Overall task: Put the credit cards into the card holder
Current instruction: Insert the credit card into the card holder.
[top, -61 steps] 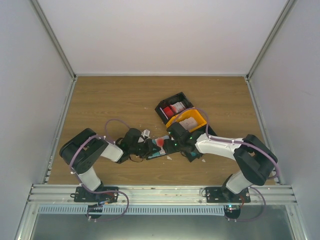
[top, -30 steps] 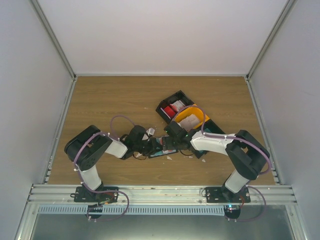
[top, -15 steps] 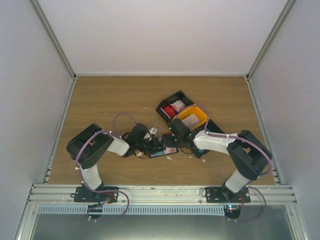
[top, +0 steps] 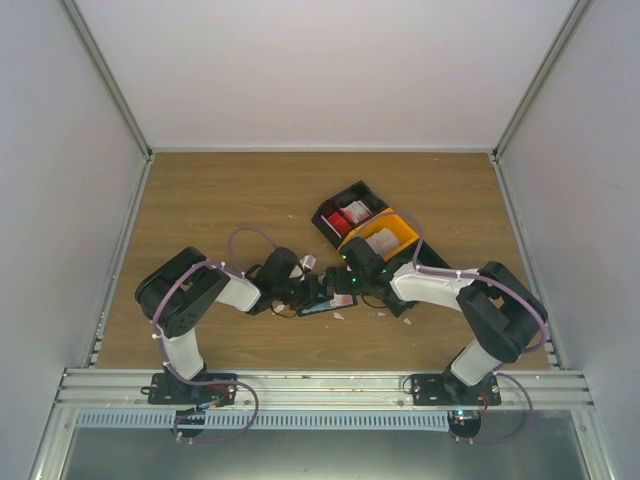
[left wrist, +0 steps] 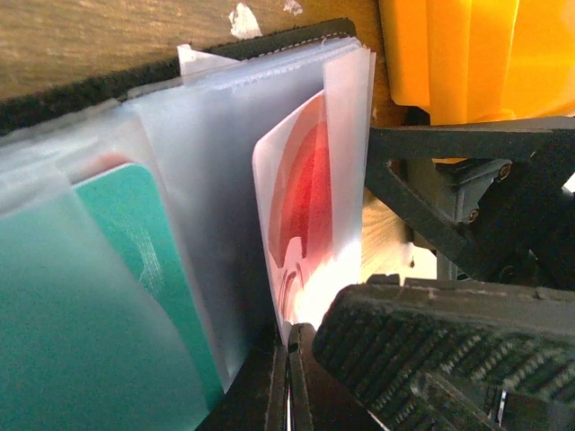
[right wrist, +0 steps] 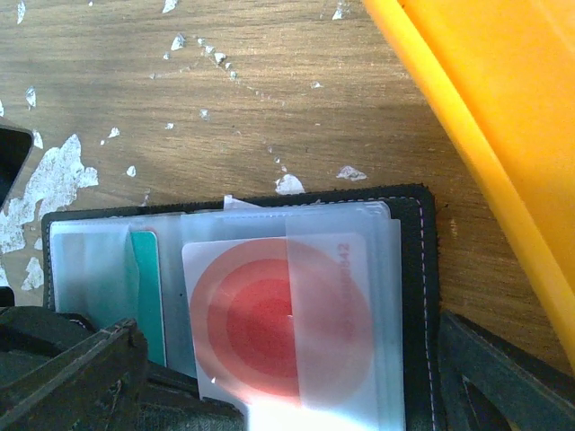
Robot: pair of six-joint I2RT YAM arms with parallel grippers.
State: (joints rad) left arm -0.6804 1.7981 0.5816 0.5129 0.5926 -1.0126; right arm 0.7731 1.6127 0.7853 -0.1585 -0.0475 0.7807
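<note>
Since the left end effector (left wrist: pixel 287 382) pinches the red-marked card (left wrist: pixel 305 206), slide it straight ahead into the card holder (right wrist: pixel 418 269); the right end effector (right wrist: pixel 287 395), spread wide and empty, straddles it.

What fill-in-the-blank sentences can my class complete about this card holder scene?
The card holder lies ___ on the wooden table. The white card bears ___ circles. The other card showing in the holder is ___.
Missing words: open, red, teal.
</note>
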